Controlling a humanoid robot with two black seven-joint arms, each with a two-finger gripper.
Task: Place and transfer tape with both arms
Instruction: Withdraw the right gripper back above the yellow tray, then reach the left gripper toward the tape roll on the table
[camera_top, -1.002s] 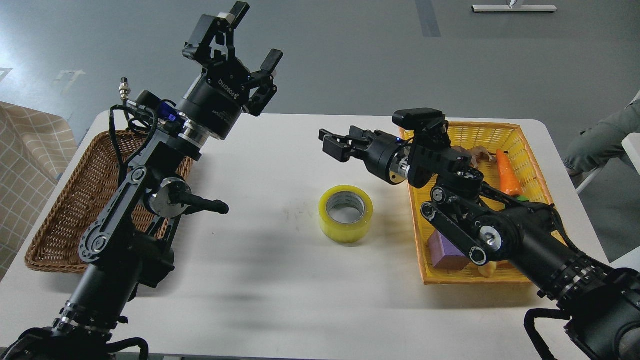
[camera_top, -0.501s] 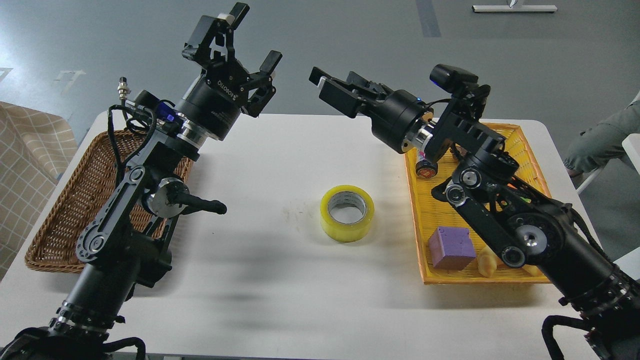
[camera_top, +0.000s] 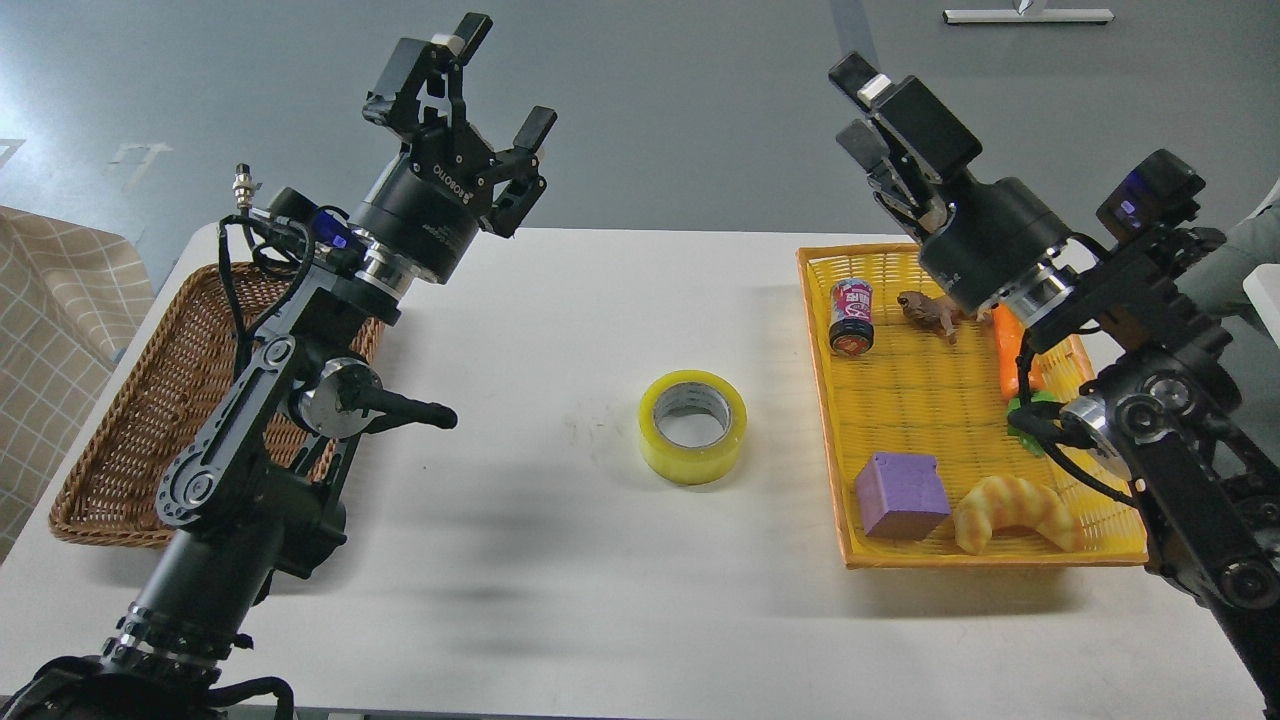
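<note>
Head view showed the wide roll of translucent yellow packing tape (camera_top: 693, 426) lying flat, core up, on the white table (camera_top: 560, 560), between the brown wicker basket (camera_top: 130, 420) and the yellow plastic basket (camera_top: 960, 400). My left gripper (camera_top: 490, 75) hung high with jaws spread wide and empty. My right gripper (camera_top: 880, 105) was raised too; I couldn't tell its jaw gap. I judged the placing done; next, the left arm needed to descend onto the roll's rim.
</note>
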